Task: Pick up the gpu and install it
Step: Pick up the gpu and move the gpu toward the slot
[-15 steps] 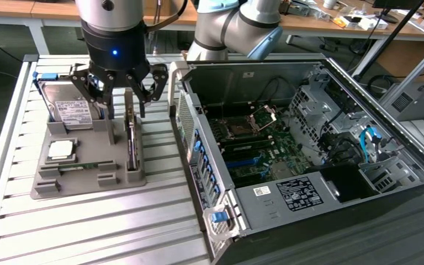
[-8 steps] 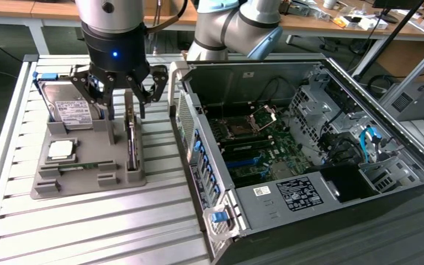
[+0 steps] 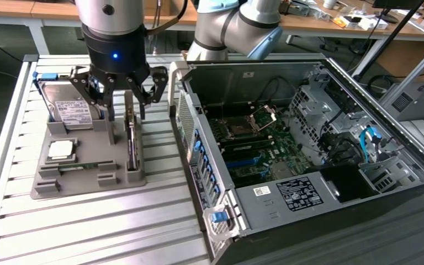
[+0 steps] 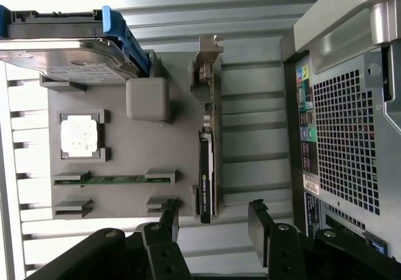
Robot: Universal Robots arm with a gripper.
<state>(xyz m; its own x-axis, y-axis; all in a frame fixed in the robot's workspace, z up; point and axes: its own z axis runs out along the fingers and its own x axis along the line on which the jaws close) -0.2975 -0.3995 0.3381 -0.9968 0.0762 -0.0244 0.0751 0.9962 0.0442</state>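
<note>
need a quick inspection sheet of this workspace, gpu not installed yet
surface: slatted metal table with a grey holder on it
job's things: gpu standing on edge in the holder's slot; open computer case at the exterior view's right
clutter: hard drive, processor chip and memory stick in the holder
end effector: open, above the gpu, not gripping it
cables: blue cables inside the case
surroundings: wooden benches behind the table

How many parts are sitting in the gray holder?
4: hard drive at the far end, processor chip in front of it, green memory stick nearer still, and the gpu on edge on the side toward the computer case. None looks hidden.
</note>
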